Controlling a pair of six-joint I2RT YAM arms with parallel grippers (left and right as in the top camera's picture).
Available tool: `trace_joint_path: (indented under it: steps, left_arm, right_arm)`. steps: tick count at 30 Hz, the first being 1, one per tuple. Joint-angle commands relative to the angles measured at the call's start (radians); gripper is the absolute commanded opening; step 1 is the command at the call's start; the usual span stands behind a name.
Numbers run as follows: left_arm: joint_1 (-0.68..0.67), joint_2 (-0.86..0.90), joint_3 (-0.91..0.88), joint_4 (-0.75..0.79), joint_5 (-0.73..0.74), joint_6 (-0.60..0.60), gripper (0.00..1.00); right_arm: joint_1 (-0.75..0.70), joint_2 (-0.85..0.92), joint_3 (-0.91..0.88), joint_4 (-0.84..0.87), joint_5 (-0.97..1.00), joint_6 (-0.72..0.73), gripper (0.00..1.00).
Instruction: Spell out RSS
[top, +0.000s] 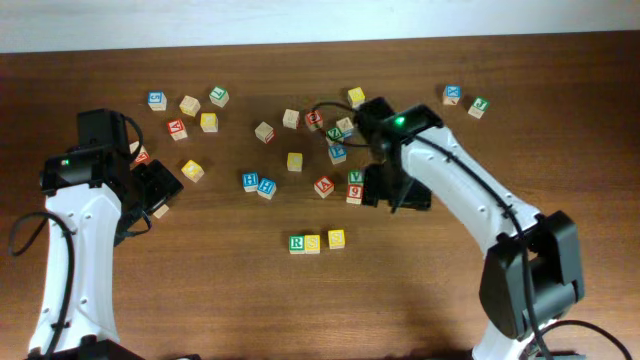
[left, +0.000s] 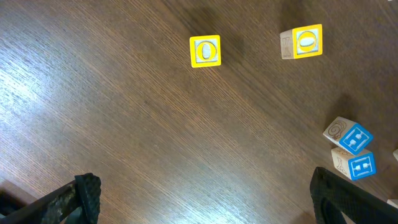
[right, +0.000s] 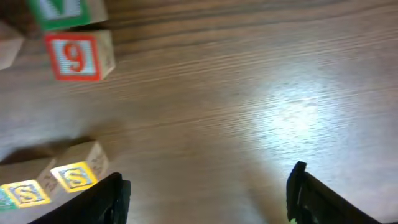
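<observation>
In the overhead view the green-and-white R cube (top: 296, 243), a yellow S cube (top: 312, 243) and a second yellow S cube (top: 336, 238) lie in a row at the table's middle front. The first two touch; the third sits slightly apart and tilted. Both S cubes show at the lower left of the right wrist view, the first (right: 25, 192) and the second (right: 78, 175). My right gripper (top: 395, 195) (right: 205, 199) is open and empty, up and to the right of the row. My left gripper (top: 158, 190) (left: 205, 202) is open and empty at the far left.
Many other letter cubes are scattered across the table's back half, among them two blue cubes (top: 258, 183) (left: 354, 149), a red 9 cube (top: 354, 194) (right: 78, 56), a green cube (right: 62, 12) and yellow cubes (left: 205, 51) (left: 305, 42).
</observation>
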Motion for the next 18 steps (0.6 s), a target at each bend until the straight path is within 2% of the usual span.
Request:
trace_joint_path:
  steps: [1,4,5,7,8,9,11,12,13,14,15,16,17,18]
  left_arm:
    - [0.000,-0.002,0.002,0.001,0.010,0.015,0.99]
    - [0.000,-0.002,0.002,0.007,0.023,0.003,0.99]
    - [0.000,-0.002,0.002,-0.027,0.167,-0.004,0.99]
    - [-0.005,0.002,-0.002,-0.039,0.291,0.013,0.99]
    - [-0.018,0.008,-0.005,-0.040,0.306,0.022,0.99]
    - [-0.069,0.020,-0.019,-0.060,0.306,0.083,0.99]
    - [-0.176,0.023,-0.083,-0.057,0.306,0.098,0.99]
    - [-0.234,0.025,-0.123,-0.018,0.291,0.098,0.92]
    - [-0.285,0.025,-0.163,0.040,0.242,0.098,0.79]
    - [-0.340,0.025,-0.217,0.114,0.135,0.098,0.56]
    - [-0.364,0.025,-0.251,0.148,0.095,0.098,0.37]
    - [-0.384,0.026,-0.278,0.185,0.096,0.098,0.08]
    - [-0.414,0.026,-0.319,0.252,0.103,0.098,0.00]
    - [-0.436,0.026,-0.340,0.302,0.103,0.098,0.00]
  right_arm:
    - [0.007,-0.021,-0.070,0.013,-0.006,-0.010,0.85]
    - [0.023,-0.021,-0.152,0.065,-0.014,-0.012,0.86]
    - [0.023,-0.021,-0.162,0.074,-0.014,-0.042,0.87]
    - [0.023,-0.021,-0.162,0.084,-0.015,-0.042,0.87]
    - [0.023,-0.021,-0.162,0.087,-0.015,-0.042,0.87]
    - [0.022,-0.021,-0.162,0.087,-0.015,-0.042,0.87]
    - [0.023,-0.021,-0.162,0.088,-0.015,-0.049,0.87]
    - [0.023,-0.021,-0.162,0.088,-0.016,-0.065,0.86]
    - [0.023,-0.021,-0.162,0.087,-0.015,-0.068,0.86]
    - [0.023,-0.021,-0.162,0.087,-0.015,-0.067,0.84]
    - [0.023,-0.021,-0.162,0.087,-0.015,-0.068,0.84]
    - [0.023,-0.021,-0.162,0.088,-0.015,-0.068,0.84]
    - [0.023,-0.021,-0.162,0.095,-0.016,-0.067,0.84]
    - [0.023,-0.021,-0.162,0.100,-0.020,-0.067,0.83]
